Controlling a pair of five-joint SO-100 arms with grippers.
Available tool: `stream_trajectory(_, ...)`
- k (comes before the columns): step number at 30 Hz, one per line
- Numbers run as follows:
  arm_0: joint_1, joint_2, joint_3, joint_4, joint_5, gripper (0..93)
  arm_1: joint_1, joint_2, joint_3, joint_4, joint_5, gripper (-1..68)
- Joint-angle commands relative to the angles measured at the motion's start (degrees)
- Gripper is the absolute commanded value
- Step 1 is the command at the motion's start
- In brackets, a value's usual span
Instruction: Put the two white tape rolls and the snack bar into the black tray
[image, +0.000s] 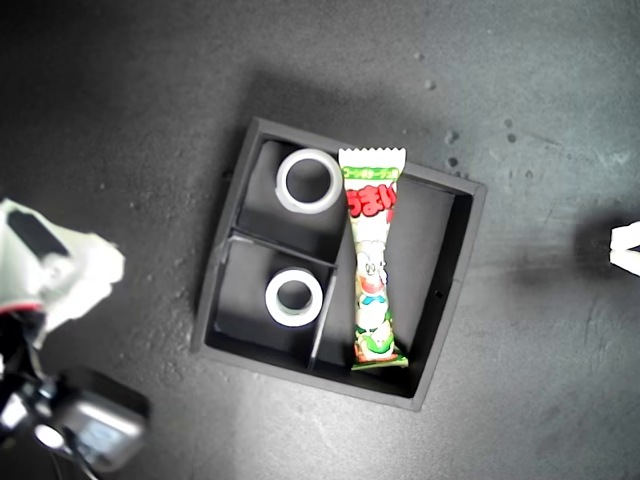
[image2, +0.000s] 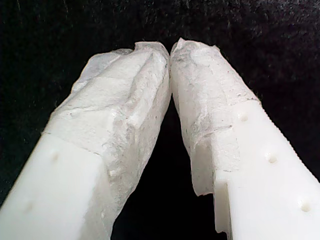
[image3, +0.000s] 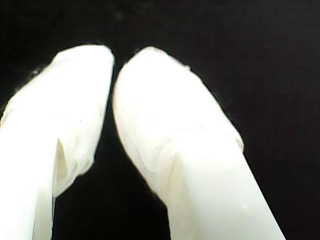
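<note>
Between my first gripper's pressed-together fingertips and my second gripper's nearly touching ones nothing is held, while well beyond both the tray holds both rolls and the bar.

The black tray is seen at the centre of the exterior view. The snack bar is laid in its long compartment, toward the exterior view's right. The larger tape roll is set in the upper small compartment, the smaller tape roll in the lower one.
</note>
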Motion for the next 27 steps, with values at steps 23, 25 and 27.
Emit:
stream_trajectory(23, 4.31, 46.05, 76.03, -32.34, -9.4, 0.1, -5.01, -0.09, 4.13, 15.12, -24.08, -0.1)
stream_trajectory(25, 3.78, 61.79, 76.82, -22.5, -4.57, 0.2, -4.92, 0.18, 4.13, 15.12, -26.37, -0.1)
stream_trajectory(27, 2.81, 61.52, 76.82, -20.21, -5.1, 0.2, -4.66, 0.18, 4.13, 15.12, -26.46, -0.1)
